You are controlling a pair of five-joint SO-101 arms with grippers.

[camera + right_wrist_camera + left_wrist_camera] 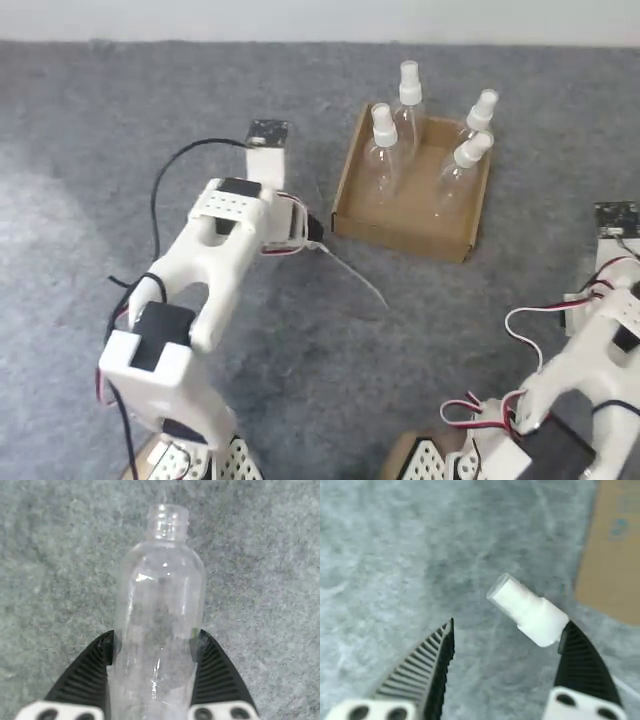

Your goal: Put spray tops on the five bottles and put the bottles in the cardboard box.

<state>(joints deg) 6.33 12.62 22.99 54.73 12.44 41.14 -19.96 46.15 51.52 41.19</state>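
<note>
Spread wide apart stand the jaws of the left gripper [510, 624], while those of the right gripper [155, 635] press in on both sides of a clear bottle [160, 605]. Grey carpet [120, 120] covers the whole table. On it the left arm [215, 255] stretches from the near edge toward the middle, its gripper end just off the near corner of the cardboard box [405, 238]. The right arm [590, 365] sits folded at the near right side, well apart from the box. The box is a shallow tray lying flat toward the far side of the table, and in the left wrist view one edge of it shows beyond the open fingers. Four bottles [383, 150] stand upright inside it, each with a white top fitted. The bottle in the right gripper is held around its body over the carpet, its threaded neck open. A loose white spray top [527, 610] sits between the left gripper's fingers, close against the tip of one finger [580, 655] and apart from the other; whether it touches that tip I cannot tell. Its thin dip tube [355, 275] trails across the carpet from the gripper end toward the near side.
</note>
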